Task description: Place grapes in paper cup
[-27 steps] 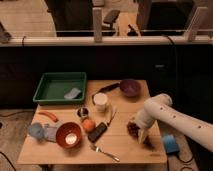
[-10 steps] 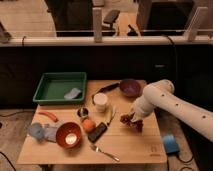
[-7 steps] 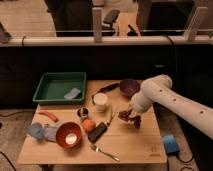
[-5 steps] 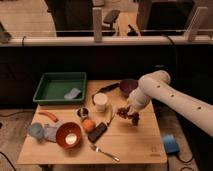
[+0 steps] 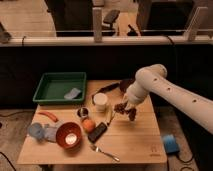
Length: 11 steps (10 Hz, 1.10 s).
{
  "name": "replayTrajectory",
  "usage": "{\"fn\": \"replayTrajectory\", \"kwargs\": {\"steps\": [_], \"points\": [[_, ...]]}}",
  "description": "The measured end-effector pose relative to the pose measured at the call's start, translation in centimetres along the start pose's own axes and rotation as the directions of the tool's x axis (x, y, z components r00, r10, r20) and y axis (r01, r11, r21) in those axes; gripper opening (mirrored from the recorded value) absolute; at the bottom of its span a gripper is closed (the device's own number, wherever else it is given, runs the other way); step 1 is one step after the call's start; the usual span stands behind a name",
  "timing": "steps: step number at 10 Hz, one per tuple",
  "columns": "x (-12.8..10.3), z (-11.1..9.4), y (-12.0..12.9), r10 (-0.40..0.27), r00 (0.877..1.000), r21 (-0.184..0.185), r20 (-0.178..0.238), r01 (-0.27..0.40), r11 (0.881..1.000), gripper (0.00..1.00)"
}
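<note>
My gripper (image 5: 126, 106) hangs from the white arm over the middle right of the wooden table (image 5: 135, 145). It is shut on the bunch of dark reddish-purple grapes (image 5: 123, 109), which dangles well above the table top. The white paper cup (image 5: 100, 101) stands upright to the left of the grapes, a short gap away.
A green tray (image 5: 56, 87) with a bluish cloth sits at the back left. A small metal cup (image 5: 83, 113), an orange fruit (image 5: 88, 125), an orange bowl (image 5: 68, 135), a black bar (image 5: 97, 132) and a fork (image 5: 104, 152) lie in front. A dark bowl (image 5: 125, 83) sits behind the arm.
The gripper has lifted the grapes from the table's right front and carried them left and back, toward the paper cup.
</note>
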Motion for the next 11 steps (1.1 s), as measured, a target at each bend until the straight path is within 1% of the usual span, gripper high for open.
{"fn": "replayTrajectory", "kwargs": {"steps": [6,8,11], "points": [[-1.3,-0.8,-2.4,-0.056,0.998,0.0,0.011,0.056,0.998,0.04],[-2.1,-1.0,-3.7,-0.086,0.996,0.002,0.013,0.086,0.996,0.04],[-2.5,-1.4,-4.9,-0.117,0.993,0.004,0.013,0.116,0.993,0.04]]}}
